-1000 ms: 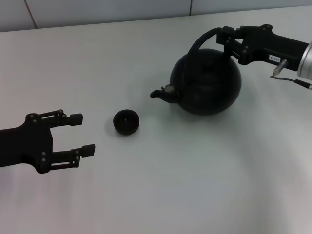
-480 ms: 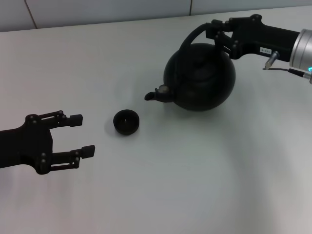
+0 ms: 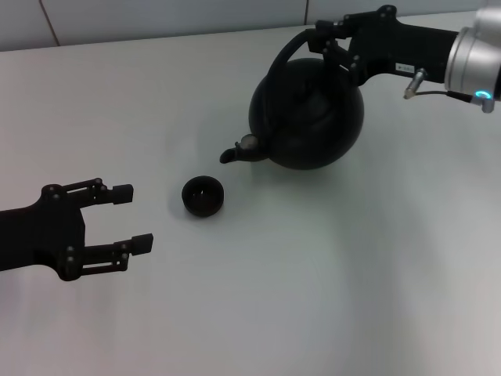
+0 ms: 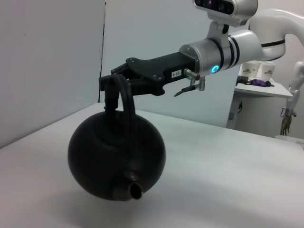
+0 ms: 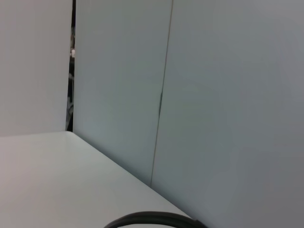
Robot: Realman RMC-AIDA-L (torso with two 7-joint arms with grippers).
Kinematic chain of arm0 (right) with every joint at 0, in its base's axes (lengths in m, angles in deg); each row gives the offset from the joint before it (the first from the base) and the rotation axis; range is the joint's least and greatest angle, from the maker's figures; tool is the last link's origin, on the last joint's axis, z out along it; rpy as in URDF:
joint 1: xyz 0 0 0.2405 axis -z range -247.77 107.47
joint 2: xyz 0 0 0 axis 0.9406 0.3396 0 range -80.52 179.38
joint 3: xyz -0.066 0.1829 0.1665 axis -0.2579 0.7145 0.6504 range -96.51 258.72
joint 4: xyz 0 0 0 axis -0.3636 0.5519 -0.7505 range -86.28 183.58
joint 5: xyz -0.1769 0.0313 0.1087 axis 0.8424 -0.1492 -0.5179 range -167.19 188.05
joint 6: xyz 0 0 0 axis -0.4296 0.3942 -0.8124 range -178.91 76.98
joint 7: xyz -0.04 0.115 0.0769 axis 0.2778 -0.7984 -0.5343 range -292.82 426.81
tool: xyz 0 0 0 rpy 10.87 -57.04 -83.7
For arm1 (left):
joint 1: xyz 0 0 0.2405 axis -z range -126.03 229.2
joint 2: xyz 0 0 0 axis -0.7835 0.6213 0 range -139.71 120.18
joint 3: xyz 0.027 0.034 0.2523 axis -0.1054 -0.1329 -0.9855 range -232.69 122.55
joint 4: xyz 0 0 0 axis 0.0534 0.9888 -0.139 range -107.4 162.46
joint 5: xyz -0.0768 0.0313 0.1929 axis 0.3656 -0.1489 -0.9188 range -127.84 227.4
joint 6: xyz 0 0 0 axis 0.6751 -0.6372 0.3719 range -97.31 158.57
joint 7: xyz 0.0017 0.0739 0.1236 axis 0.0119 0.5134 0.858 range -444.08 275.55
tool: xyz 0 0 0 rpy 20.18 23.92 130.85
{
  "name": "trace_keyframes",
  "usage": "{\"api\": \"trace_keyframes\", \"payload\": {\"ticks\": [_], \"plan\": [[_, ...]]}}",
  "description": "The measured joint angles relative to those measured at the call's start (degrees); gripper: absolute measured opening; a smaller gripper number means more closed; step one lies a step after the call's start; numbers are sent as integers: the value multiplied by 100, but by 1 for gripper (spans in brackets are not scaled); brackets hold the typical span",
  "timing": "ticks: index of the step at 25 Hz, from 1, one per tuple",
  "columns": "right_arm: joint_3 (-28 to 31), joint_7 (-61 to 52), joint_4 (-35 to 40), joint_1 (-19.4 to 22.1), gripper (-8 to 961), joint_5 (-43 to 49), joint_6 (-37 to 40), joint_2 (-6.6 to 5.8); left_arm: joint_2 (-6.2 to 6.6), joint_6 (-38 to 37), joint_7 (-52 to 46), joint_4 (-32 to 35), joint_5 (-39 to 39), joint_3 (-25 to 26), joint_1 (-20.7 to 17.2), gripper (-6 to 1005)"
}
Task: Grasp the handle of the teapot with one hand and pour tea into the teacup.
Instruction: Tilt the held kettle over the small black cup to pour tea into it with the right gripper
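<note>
While lifted, teapot [image 3: 307, 116] hangs from R hand [image 3: 335, 41].

The setting is a robotics laboratory or test room. Evidence: a plain, matte white worktop [image 3: 313, 298] without covering or household furnishing, bounded behind the right gripper [image 4: 110, 85] by smooth pale wall panels [image 5: 228, 95] joined at narrow vertical seams. The right arm is a silver-and-white machine arm [image 4: 228, 47] with a lit blue indicator ring and a white camera head above it. Beyond that arm, well apart from the gripper, stands a white side table [image 4: 263, 102] carrying white paper cups [image 4: 256, 70] and a small purple object.
</note>
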Motion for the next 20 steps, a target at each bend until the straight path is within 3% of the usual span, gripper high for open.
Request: {"api": "trace_keyframes", "payload": {"ticks": [20], "plan": [[-245, 85, 66, -258, 163, 105, -327, -6, -29, 48, 52, 0, 0, 0, 53, 779]]}}
